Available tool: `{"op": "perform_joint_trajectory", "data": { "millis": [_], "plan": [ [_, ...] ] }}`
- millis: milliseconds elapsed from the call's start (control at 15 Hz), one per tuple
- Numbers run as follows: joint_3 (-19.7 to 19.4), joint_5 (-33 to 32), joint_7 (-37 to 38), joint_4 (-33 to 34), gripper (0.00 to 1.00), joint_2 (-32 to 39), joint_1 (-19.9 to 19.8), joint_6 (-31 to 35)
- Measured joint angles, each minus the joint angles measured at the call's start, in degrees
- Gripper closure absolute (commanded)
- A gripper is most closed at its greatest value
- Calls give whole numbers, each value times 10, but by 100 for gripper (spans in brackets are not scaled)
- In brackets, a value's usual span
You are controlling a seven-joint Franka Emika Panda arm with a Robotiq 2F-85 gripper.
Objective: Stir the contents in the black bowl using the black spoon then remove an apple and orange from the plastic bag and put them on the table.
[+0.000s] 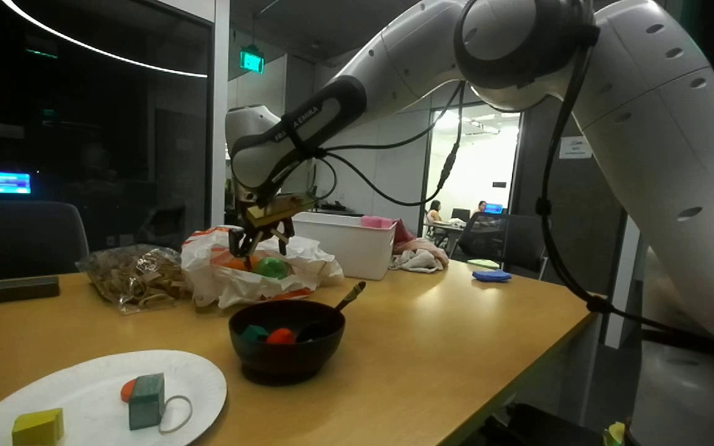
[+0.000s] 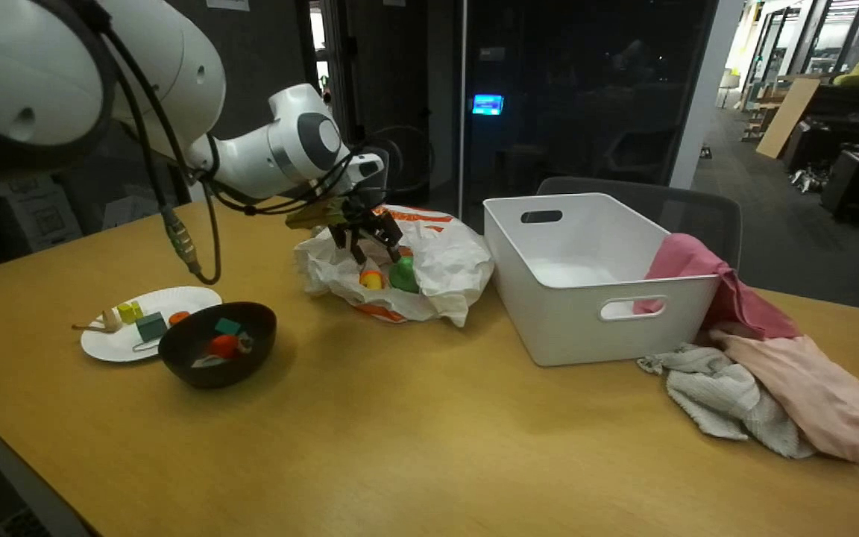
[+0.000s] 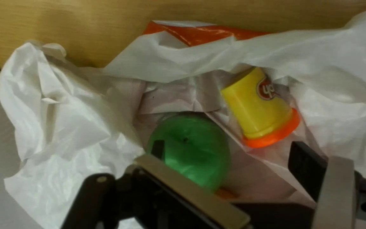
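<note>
The white plastic bag lies opened on the table and shows in both exterior views. In the wrist view a green apple sits in its mouth. An orange patch shows below the apple, perhaps the orange, mostly hidden. My gripper is open and empty, above the bag's contents; one finger overlaps the apple in view, the other is over bare bag. Contact cannot be told. The black bowl stands in front of the bag, with blocks and a red piece inside. The black spoon leans on its rim.
A yellow tub with orange lid lies in the bag beside the apple. A white bin with cloths stands next to the bag. A clear bag and a white plate holding blocks are on the table.
</note>
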Motion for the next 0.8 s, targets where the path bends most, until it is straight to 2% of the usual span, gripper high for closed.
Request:
{"op": "perform_joint_trajectory", "data": {
  "millis": [467,600,667,733,800],
  "plan": [
    [-10,90,-7,72,0,66,-36,-5],
    [-10,95,-16,85,0,79,-41,10],
    [-10,95,-20,89,25,84,-43,20],
    [-10,96,-24,92,27,89,-43,25],
    [-10,100,-26,96,33,93,-44,26]
  ]
}}
